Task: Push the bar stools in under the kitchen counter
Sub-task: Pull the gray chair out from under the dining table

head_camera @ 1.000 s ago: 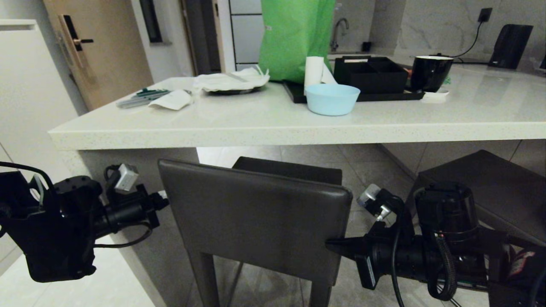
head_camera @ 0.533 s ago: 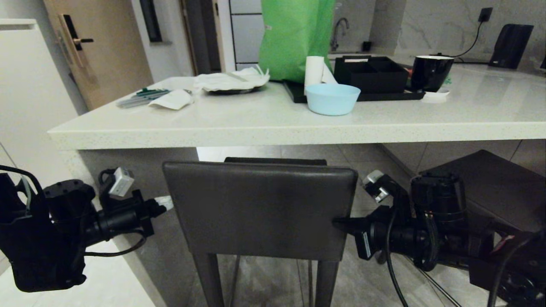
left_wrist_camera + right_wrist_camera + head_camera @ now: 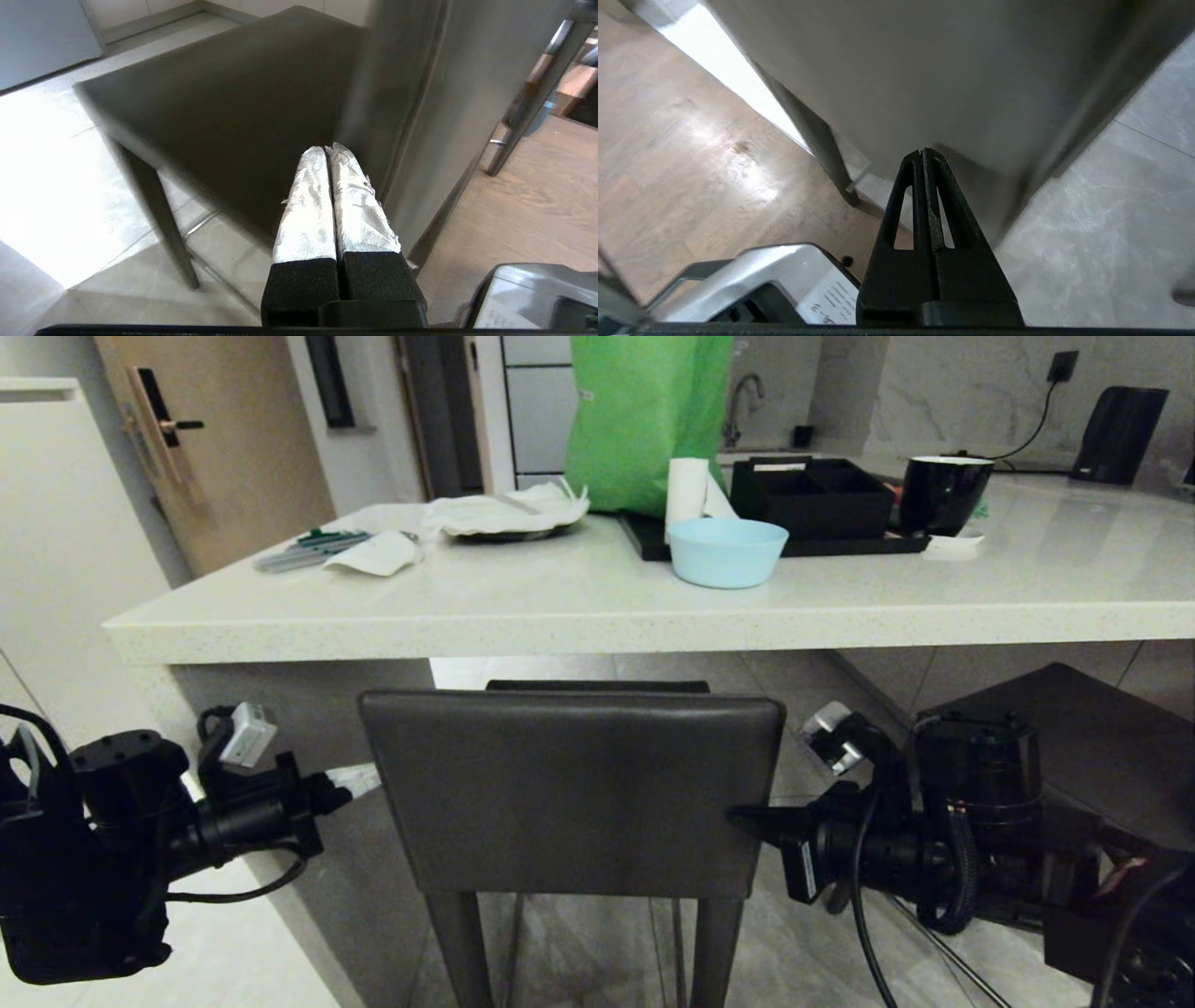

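While both pincers stay pressed together, two bar stools [image 3: 571,793] stand at one kitchen counter [image 3: 597,616].

Stool backrest [image 3: 571,793] fills gap under counter front edge [image 3: 597,630], panel leg [image 3: 308,821] blocks left side, 2nd stool [image 3: 1074,737] blocks right, open floor betw. stools [image 3: 822,695].
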You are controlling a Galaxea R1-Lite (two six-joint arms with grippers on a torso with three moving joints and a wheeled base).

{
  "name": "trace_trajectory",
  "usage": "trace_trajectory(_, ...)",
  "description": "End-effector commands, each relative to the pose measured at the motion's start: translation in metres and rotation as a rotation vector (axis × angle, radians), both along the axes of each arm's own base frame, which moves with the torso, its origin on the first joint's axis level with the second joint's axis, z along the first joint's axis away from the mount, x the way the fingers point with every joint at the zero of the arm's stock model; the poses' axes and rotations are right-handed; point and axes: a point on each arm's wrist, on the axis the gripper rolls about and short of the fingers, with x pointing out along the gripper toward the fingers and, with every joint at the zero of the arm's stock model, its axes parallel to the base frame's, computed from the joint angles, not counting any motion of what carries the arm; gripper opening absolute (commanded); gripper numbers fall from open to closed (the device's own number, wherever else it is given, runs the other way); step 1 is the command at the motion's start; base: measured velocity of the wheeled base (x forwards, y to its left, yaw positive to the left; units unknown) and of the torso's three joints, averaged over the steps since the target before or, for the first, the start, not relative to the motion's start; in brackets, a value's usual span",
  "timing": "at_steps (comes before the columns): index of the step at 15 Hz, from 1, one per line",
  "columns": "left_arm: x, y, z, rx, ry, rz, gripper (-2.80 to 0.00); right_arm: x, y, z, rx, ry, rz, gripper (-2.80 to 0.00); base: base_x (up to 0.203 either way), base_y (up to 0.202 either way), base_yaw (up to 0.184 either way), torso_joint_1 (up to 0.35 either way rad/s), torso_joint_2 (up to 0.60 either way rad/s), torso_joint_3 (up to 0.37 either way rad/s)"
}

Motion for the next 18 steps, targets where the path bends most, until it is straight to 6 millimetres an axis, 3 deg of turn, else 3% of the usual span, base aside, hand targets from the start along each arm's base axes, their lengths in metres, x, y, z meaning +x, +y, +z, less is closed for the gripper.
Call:
trace_trajectory(1,-0.008,0.019,0.013,0.005,-0.038,0.062,-2.8,-0.014,-0.007,0.026,0.114,-0.09,0.008,-2.8,0.0,0.0,0.0,0.0,0.0,0.0)
trace_trajectory(3,-0.027,0.029,0.016,-0.003,-0.013,0.113,-2.8,-0.027,-0.018,0.05,0.247,-0.154,0.001,-2.8,0.0,0.0,0.0,0.0,0.0,0.0)
trace_trajectory(4,-0.036,0.029,0.015,-0.008,0.008,0.136,-2.8,-0.031,-0.025,0.051,0.261,-0.152,-0.03,-2.8,0.0,0.0,0.0,0.0,0.0,0.0)
trace_trajectory(7,-0.048,0.025,0.008,-0.014,0.067,0.235,-2.8,-0.033,-0.036,0.018,0.168,-0.068,-0.162,-2.8,0.0,0.0,0.0,0.0,0.0,0.0)
trace_trajectory(8,-0.048,0.025,0.003,-0.017,0.087,0.234,-2.11,-0.034,-0.038,0.008,0.132,-0.056,-0.18,-2.8,0.0,0.0,0.0,0.0,0.0,0.0)
trace_trajectory(9,-0.047,0.024,0.002,-0.017,0.089,0.228,0.0,-0.034,-0.038,0.009,0.138,-0.086,-0.181,0.0,0.0,0.0,0.0,0.0,0.0,0.0)
trace_trajectory(11,-0.047,0.022,0.005,-0.015,0.074,0.195,0.0,-0.033,-0.038,0.013,0.17,-0.118,-0.151,0.0,0.0,0.0,0.0,0.0,0.0,0.0)
trace_trajectory(13,-0.051,0.024,0.004,-0.025,0.073,0.083,0.0,-0.028,-0.051,0.01,0.179,-0.103,-0.089,0.0,0.0,0.0,0.0,0.0,0.0,0.0)
trace_trajectory(15,-0.054,0.032,0.007,-0.036,0.054,-0.034,0.0,-0.015,-0.072,0.004,0.164,-0.107,-0.042,0.0,0.0,0.0,0.0,0.0,0.0,0.0)
trace_trajectory(18,-0.039,0.038,0.009,-0.03,0.017,-0.138,0.0,0.007,-0.087,-0.014,0.19,-0.132,0.087,0.0,0.0,0.0,0.0,0.0,0.0,0.0)
